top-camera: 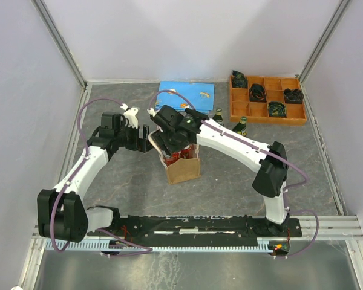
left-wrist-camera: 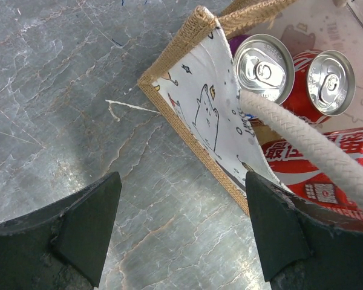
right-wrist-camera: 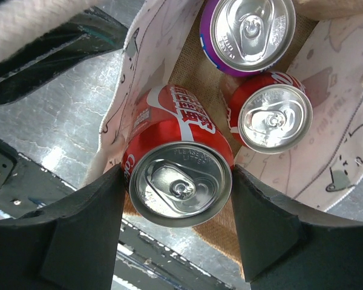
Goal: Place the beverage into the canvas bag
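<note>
**Red can gripped at the mouth of the bag, two cans inside**

At the near table edge both arm bases sit on a dark rail, and the arms reach inward to meet over the canvas bag (top-camera: 184,170), which stands upright around the middle of the grey table (top-camera: 127,187). From above, the right arm's wrist covers the bag's mouth, so nothing of the contents shows there beyond a sliver of red.

The right wrist camera fills that gap. The right gripper (right-wrist-camera: 178,181) has its two dark fingers pressed against opposite sides of the beverage can (right-wrist-camera: 180,130), a red one with white lettering and its silver lid facing the lens. The can hangs in the bag's opening, printed lining on both sides. How deep it sits, or whether it touches the bottom, cannot be made out. Beyond it, lower in the bag, are a purple can (right-wrist-camera: 252,29) and a second red can (right-wrist-camera: 272,118), both upright.

The left gripper (left-wrist-camera: 183,187) is spread wide at the bag's left side, with bare table between its fingers. Its right finger (left-wrist-camera: 290,235) lies against or just inside the bag's jute rim; contact is unclear. A cream handle (left-wrist-camera: 302,136) crosses in front of the red can here, and its far end is cut off by the picture's right edge.

Farther back, just behind the right arm, stand two green bottles (top-camera: 218,115) (top-camera: 241,125). Past them lies a blue flat item (top-camera: 186,95), its near edge hidden by the gripper. At the far right is an orange tray (top-camera: 266,121), with dark objects in several compartments too small to identify.
</note>
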Tool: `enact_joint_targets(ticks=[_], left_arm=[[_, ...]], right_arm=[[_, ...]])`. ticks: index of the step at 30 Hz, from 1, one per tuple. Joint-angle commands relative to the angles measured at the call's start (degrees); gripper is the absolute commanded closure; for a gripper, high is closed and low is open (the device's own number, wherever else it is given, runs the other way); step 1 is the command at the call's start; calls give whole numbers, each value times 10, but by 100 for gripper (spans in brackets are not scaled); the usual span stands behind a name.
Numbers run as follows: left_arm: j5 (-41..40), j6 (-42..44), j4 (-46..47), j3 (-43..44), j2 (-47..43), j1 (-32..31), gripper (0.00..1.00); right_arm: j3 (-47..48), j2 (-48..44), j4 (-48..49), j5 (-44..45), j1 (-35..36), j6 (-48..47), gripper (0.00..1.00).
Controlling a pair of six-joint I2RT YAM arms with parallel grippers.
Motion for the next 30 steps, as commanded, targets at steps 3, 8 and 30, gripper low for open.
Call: enact_joint_targets(ticks=[3, 8, 30], left_arm=[[18, 33, -4, 1, -10, -2, 10], [18, 32, -2, 1, -9, -2, 10], [18, 26, 1, -7, -12, -2, 10]], right_arm=[[-15, -12, 77, 39, 13, -15, 100], [-40, -5, 104, 62, 18, -29, 100], [-48, 72, 125, 90, 29, -68, 100]])
